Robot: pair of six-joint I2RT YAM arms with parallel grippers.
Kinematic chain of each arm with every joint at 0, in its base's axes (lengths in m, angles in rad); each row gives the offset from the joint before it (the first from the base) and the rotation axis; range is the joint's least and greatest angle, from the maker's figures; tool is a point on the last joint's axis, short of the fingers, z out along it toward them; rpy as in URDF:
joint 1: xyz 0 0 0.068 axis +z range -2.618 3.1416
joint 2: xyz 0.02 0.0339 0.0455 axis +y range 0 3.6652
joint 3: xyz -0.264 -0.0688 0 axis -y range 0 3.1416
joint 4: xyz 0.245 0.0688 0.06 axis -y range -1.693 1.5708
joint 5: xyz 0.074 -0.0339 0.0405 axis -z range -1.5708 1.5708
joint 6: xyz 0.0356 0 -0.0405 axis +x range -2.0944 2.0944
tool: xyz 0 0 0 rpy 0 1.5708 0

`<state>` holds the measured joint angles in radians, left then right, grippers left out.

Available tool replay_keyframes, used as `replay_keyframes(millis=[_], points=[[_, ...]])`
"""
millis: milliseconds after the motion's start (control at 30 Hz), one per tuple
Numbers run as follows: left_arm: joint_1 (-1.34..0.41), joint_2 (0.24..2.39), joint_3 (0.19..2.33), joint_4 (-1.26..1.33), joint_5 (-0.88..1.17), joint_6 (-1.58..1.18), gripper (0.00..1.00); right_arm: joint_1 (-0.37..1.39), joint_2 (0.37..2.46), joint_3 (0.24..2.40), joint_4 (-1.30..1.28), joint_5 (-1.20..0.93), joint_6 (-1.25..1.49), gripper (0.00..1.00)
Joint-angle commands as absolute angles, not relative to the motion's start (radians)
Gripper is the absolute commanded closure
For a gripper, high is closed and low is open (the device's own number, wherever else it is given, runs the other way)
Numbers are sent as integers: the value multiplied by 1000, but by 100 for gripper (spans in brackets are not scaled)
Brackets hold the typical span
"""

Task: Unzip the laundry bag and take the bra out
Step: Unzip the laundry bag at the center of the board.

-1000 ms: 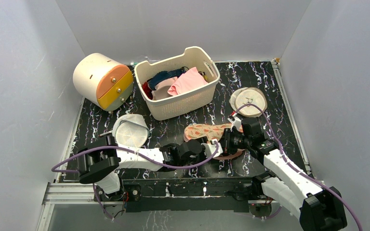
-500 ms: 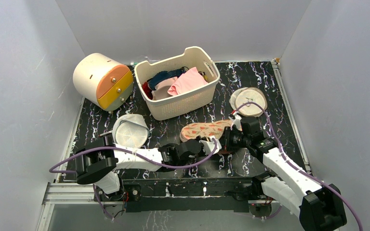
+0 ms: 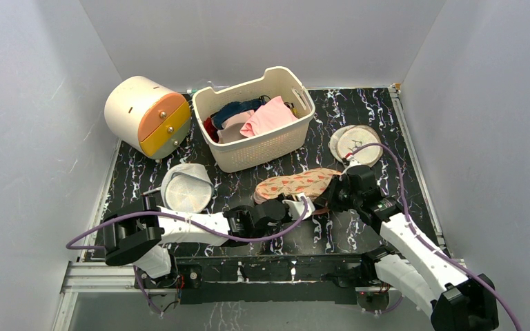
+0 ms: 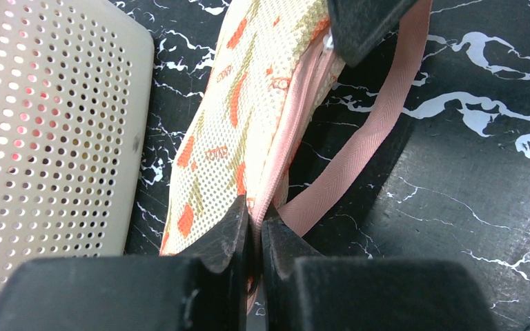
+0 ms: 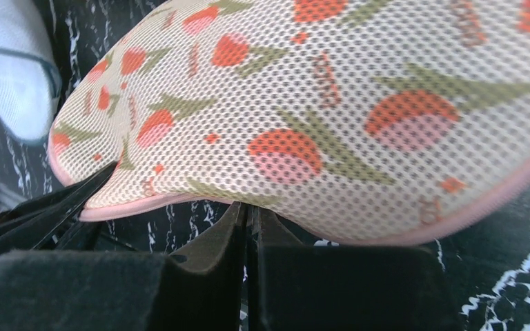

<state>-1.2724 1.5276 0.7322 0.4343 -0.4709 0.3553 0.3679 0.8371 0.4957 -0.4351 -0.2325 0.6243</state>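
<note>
**End effectors.** The left gripper (image 3: 298, 205) (image 4: 255, 222) is clenched. Its jaws meet on the pink zip edge of the bag (image 3: 297, 185) (image 4: 248, 103) (image 5: 317, 103) and pinch that edge at the bag's 8 o'clock end. The right gripper (image 3: 334, 196) (image 5: 250, 215) also has its jaws pressed together, with no gap showing. It sits against the bag's 4 o'clock end, under the pink rim. In the left wrist view, one of its fingers (image 4: 362, 21) covers the zip line there. Whether it grips a zip pull cannot be told.

**Bag.** The bag is held above the table (image 3: 386, 124) at 6 o'clock from the basket (image 3: 276, 148), spanned between the two grippers. Its long axis runs from 8 o'clock to 2 o'clock. The mesh shell is beige with red-orange flowers and green leaves, and is edged in pink. The visible stretch of zip is closed. A pink strap (image 4: 366, 152) loops out from the seam and hangs above the table beside the bag.
</note>
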Motion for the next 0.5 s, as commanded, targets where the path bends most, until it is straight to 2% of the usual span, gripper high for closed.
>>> replay_keyframes(millis=[0,200,333,400,467], points=[[-1266,1472,721,447,-531,350,100,364,808,553,-497,-20,674,100],[-1268,1470,731,426,-543,337,100,364,777,555,-515,18,693,100],[-1267,1464,734,417,-542,333,100,364,776,544,-463,-124,628,100],[-1267,1456,734,409,-513,335,80,364,784,528,-381,-284,577,100],[-1268,1440,735,395,-450,337,55,365,803,523,-343,-389,545,100]])
